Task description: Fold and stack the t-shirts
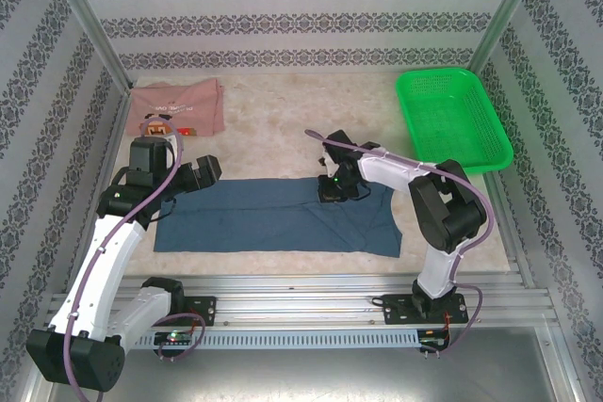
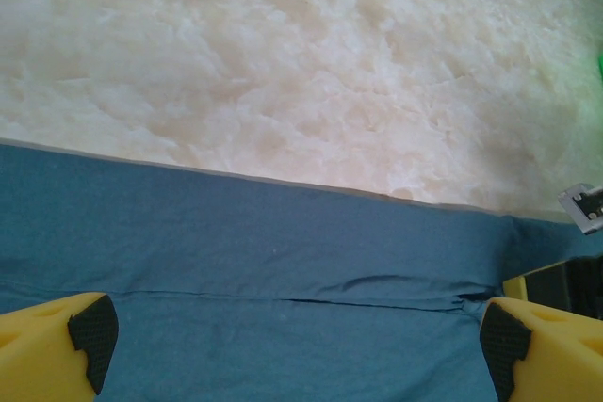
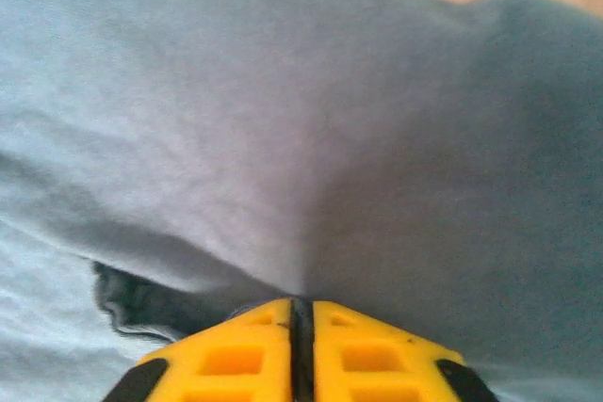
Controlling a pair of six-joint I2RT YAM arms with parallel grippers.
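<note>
Pink shirt [image 1: 177,108] looks folded far left; blue shirt [image 1: 254,221] only half folded, right hand [image 1: 331,191] clamped on it, left hand [image 1: 202,174] apart, stacking undone.

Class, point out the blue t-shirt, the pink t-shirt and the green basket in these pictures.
blue t-shirt [image 1: 264,218]: top external view, middle of the spread cloth.
pink t-shirt [image 1: 184,99]: top external view, upper part, above the face print.
green basket [image 1: 452,120]: top external view, bare mesh floor.
</note>
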